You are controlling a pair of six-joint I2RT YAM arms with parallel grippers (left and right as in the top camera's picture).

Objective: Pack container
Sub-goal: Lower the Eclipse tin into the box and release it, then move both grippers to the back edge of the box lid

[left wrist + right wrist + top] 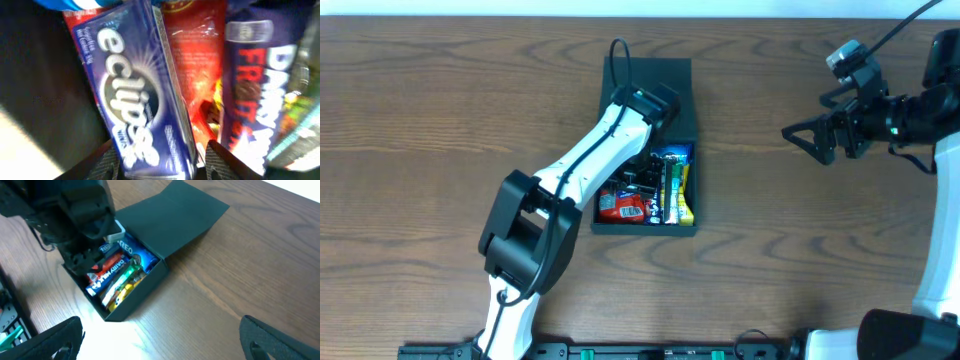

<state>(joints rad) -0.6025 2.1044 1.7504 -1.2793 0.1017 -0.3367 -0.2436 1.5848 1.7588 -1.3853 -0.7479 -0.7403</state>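
Note:
The container (645,232) is a dark open box at the table's middle, its flap lid (660,85) lying flat behind it. It holds several snack packets: a red one (620,207), a blue Oreo pack (672,157) and a yellow bar (685,200). My left gripper (642,175) reaches down into the box. In the left wrist view its fingers (160,162) straddle a blue Eclipse gum pack (135,95), with a gap at the right finger. A red packet (197,55) and a Dairy Milk bar (255,90) lie beside it. My right gripper (800,135) is open and empty, off to the right.
The right wrist view shows the box (145,290), its lid (170,215) and the left arm (75,215) over it, with bare wood between my right fingers (162,340). The table's near edge has a dark rail (620,350).

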